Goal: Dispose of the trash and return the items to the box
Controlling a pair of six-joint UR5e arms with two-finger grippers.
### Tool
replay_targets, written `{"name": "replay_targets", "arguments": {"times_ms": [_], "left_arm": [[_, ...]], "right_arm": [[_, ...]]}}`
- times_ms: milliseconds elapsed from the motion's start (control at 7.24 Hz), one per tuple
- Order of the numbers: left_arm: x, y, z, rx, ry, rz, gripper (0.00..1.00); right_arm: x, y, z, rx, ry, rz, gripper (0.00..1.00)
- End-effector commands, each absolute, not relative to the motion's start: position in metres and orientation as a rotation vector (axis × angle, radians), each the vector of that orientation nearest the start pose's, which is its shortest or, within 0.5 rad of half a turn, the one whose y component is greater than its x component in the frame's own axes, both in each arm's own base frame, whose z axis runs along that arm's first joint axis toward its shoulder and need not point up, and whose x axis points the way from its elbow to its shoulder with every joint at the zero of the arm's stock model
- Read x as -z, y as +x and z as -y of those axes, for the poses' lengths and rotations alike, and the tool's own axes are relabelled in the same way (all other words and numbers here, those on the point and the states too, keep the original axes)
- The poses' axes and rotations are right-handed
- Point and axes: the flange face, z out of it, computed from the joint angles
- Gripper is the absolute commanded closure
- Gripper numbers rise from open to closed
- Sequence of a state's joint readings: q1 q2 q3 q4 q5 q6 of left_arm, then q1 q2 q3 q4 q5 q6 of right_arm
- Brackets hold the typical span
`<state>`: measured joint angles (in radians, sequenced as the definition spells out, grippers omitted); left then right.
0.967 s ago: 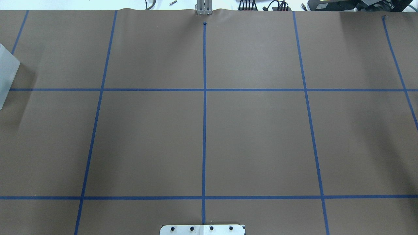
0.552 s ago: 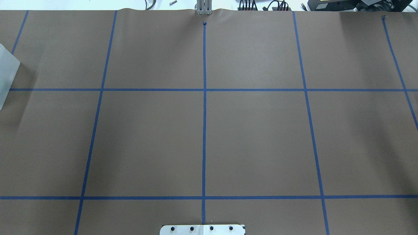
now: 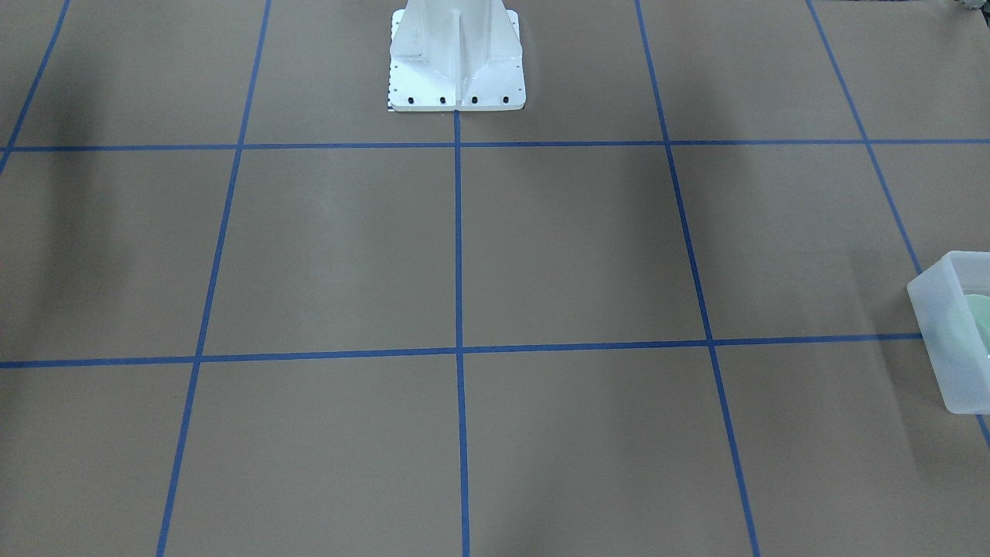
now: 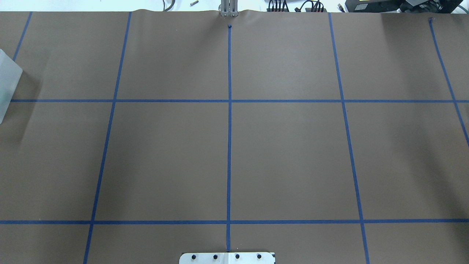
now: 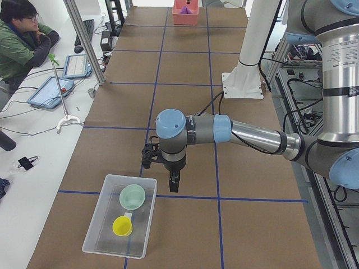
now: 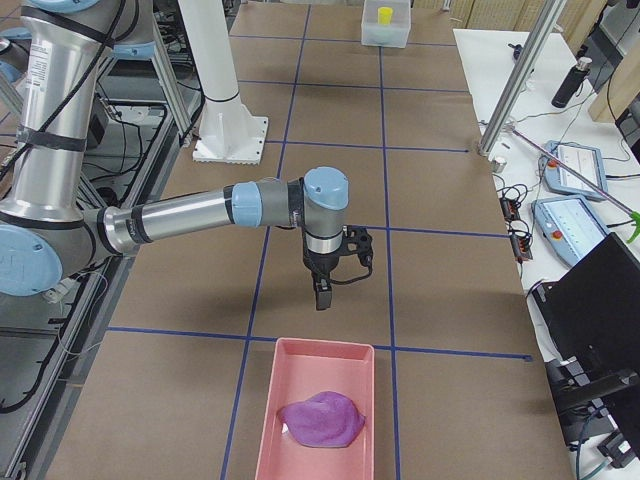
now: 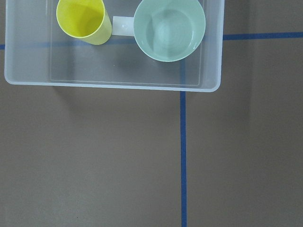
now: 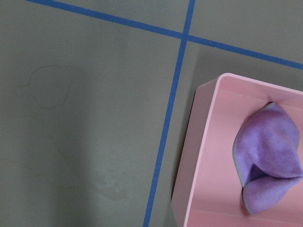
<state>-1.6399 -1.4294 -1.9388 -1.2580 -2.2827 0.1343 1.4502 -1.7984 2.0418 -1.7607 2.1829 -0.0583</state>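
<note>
The mint-green bowl (image 7: 169, 29) sits upright in the frosted white box (image 7: 113, 86), beside a yellow cup (image 7: 83, 20). The exterior left view shows the bowl (image 5: 132, 196), the cup (image 5: 122, 226) and the box (image 5: 96, 227) at the table's left end. My left gripper (image 5: 174, 184) hangs empty above the table just beside the box. My right gripper (image 6: 322, 294) hangs above the table, short of a pink bin (image 6: 268, 440). Both grippers show only in side views, so I cannot tell whether they are open or shut.
The pink bin holds a purple cloth (image 6: 320, 418), which also shows in the right wrist view (image 8: 270, 161). The white robot base (image 3: 456, 62) stands at the table's robot side. An operator (image 5: 22, 39) sits along the far side by tablets. The box's edge shows in the overhead view (image 4: 7, 84).
</note>
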Motion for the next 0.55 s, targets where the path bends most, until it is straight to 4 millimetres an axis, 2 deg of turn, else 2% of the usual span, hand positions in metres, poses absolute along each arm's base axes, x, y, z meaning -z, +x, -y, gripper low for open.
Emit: {"name": "replay_targets", "arguments": {"times_ms": [0, 414], "left_arm": [[-0.5794, -0.0967, 0.4095, -0.031, -0.011, -0.716, 0.01], [-0.5793, -0.0967, 0.4089, -0.031, -0.011, -0.716, 0.01]], "right_arm": [[-0.5565, 0.0298, 0.3958, 0.189, 0.038, 0.613, 0.00], [-0.5559, 0.0321, 0.3962, 0.183, 0.042, 0.613, 0.00]]}}
